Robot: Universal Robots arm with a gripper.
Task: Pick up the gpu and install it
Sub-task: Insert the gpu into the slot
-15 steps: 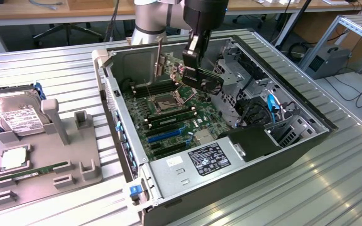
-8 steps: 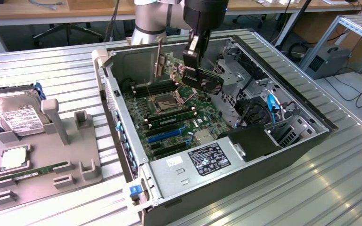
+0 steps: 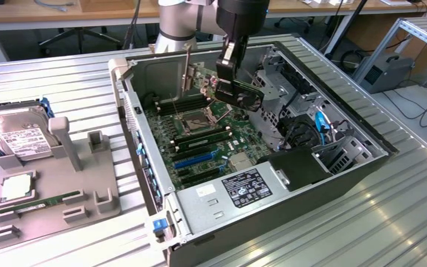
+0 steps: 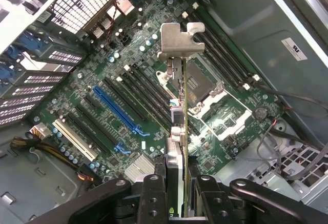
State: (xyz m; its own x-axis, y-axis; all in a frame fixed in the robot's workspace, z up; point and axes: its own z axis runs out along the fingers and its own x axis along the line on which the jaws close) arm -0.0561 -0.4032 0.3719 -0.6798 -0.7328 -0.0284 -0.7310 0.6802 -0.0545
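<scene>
Two fingers (image 4: 154, 196) of my gripper (image 4: 177, 185) are clamped, one on each flat face, on the gpu (image 4: 177, 155), at a middling spread set by the card's own thickness. From my wrist the card shows edge-on: a thin dark board with a green edge, a small pale connector partway along, and a silver metal bracket (image 4: 178, 39) with a notched tab at its far end.

Its long axis runs straight away from my wrist, bracket end leading, and the card stands on its edge over the motherboard (image 4: 102, 70). It hangs between the row of long black slots with the blue slot (image 4: 120, 108) on one side and the open processor socket (image 4: 207, 96) on the other.

In the exterior view my gripper (image 3: 230, 78) reaches down into the open case (image 3: 347, 167), and the gpu (image 3: 244, 99) shows a black face with a round fan, above the far part of the board.

Farther out, the power supply (image 3: 247, 189) carries a black label and a case wall bears a white sticker (image 4: 293, 48); I cannot read either. Outside the case, on the exterior view's left, a hard drive (image 3: 17, 133) with a white label stands in a grey tray (image 3: 58, 139), beside a green RAM stick (image 3: 46, 201).
</scene>
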